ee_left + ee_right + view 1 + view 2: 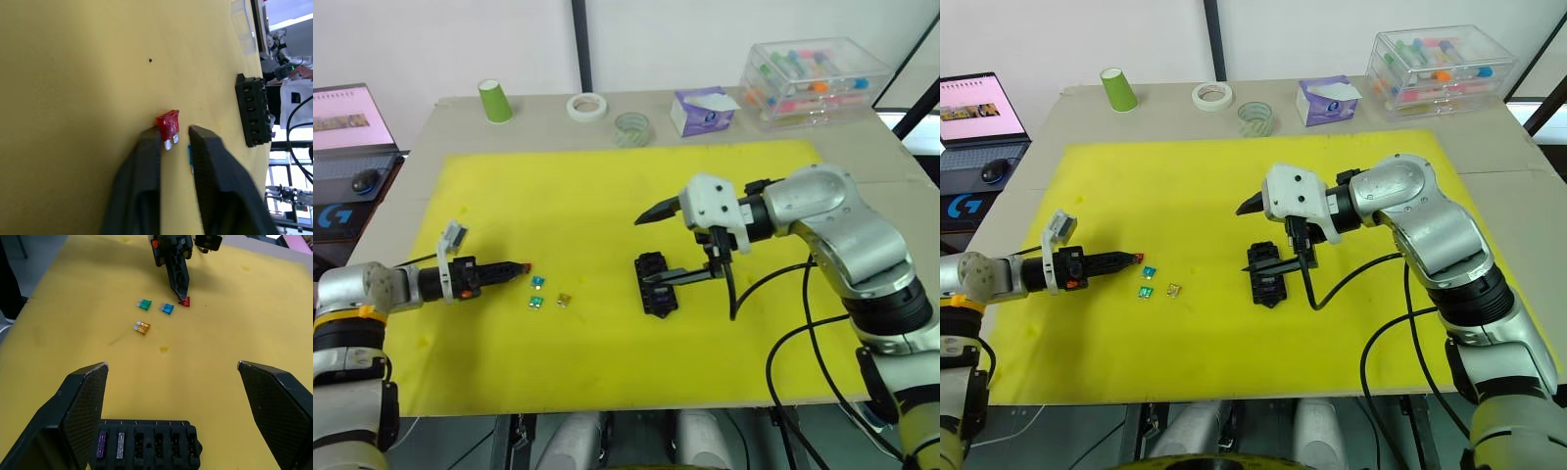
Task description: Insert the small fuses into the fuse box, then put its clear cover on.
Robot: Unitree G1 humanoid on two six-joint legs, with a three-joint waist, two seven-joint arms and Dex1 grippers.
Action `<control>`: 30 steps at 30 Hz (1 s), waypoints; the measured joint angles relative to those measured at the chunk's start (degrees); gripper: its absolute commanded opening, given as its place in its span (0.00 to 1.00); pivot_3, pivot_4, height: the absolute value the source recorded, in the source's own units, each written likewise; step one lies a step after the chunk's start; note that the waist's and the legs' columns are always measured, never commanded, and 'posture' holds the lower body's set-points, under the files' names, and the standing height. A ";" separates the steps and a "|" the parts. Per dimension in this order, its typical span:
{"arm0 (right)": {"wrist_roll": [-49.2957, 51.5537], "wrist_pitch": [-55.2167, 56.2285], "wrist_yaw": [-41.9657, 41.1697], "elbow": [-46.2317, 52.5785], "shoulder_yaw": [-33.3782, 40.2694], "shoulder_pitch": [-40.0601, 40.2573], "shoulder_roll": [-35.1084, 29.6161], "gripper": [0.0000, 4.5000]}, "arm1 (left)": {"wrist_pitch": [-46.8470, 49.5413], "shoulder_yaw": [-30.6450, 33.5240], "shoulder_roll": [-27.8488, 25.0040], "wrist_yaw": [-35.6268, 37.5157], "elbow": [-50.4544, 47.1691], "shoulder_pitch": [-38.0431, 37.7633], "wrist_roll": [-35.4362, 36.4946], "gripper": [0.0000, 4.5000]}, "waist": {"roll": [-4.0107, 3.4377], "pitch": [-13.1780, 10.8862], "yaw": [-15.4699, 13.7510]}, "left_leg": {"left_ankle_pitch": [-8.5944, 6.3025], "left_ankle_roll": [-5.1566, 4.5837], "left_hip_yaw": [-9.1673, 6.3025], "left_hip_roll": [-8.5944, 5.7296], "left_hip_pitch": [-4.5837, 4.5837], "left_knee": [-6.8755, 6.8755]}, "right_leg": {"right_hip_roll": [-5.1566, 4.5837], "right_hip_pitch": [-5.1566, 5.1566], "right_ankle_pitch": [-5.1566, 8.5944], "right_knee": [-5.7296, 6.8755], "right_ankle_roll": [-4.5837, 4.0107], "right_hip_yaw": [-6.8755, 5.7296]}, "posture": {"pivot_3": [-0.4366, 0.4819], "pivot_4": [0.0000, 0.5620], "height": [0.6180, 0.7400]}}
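Left gripper (173,139) is slightly open, the red fuse (168,125) loose at the fingertips, touching one, not clamped; closing off-centre may flick it away. Right gripper (171,367) is wide open, empty, held well above the fuse box (146,448), which could shift unclamped.

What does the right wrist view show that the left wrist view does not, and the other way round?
Right wrist view but not left wrist view: the green fuse and amber fuse lying on the mat, two fuses seated in the box, and the open right end effector.

Left wrist view but not right wrist view: a pale clear piece, perhaps the cover.

Both: the red fuse, the box, the mat, and the left end effector, open around the red fuse.
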State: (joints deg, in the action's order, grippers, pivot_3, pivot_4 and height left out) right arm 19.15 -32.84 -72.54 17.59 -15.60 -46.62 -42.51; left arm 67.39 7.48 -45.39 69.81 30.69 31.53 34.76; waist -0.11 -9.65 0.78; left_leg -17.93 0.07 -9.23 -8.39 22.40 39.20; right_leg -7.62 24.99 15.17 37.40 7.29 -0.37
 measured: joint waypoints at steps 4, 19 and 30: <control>-0.35 0.66 -0.44 0.00 -0.22 0.00 0.00 1.00 | -0.65 0.05 0.11 -0.08 0.12 -0.36 -0.30 0.10 | 0.00 0.00 0.01 | 0.00 0.00 0.00 0.00 0.00 0.00 | 0.00 0.00 0.00 0.02 0.00 0.00 | 0.48 0.27 1.00; -0.58 1.00 -0.76 -0.05 -1.10 0.00 0.07 1.00 | -1.99 0.43 0.60 -1.25 -0.38 -0.99 -0.28 0.00 | -0.02 0.02 0.02 | 0.01 0.02 0.00 0.00 -0.01 0.00 | 0.00 0.01 0.00 0.05 0.00 0.01 | 0.48 0.27 1.00; -0.60 0.39 -0.68 -0.13 -0.89 0.04 -0.47 1.00 | -9.82 8.26 1.51 -3.04 -13.87 -5.53 2.97 0.00 | 0.04 0.00 -0.03 | 0.02 0.03 0.00 0.04 0.03 0.02 | -0.03 0.04 0.00 0.03 0.00 0.01 | 0.48 0.27 1.00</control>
State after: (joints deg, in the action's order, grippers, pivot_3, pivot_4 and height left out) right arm 18.56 -32.45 -73.22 17.46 -16.49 -46.58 -42.98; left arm 57.57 15.74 -43.87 66.78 16.82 26.00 37.73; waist -0.08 -9.65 0.75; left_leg -17.91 0.11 -9.23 -8.35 22.43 39.22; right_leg -7.64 25.03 15.17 37.44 7.29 -0.36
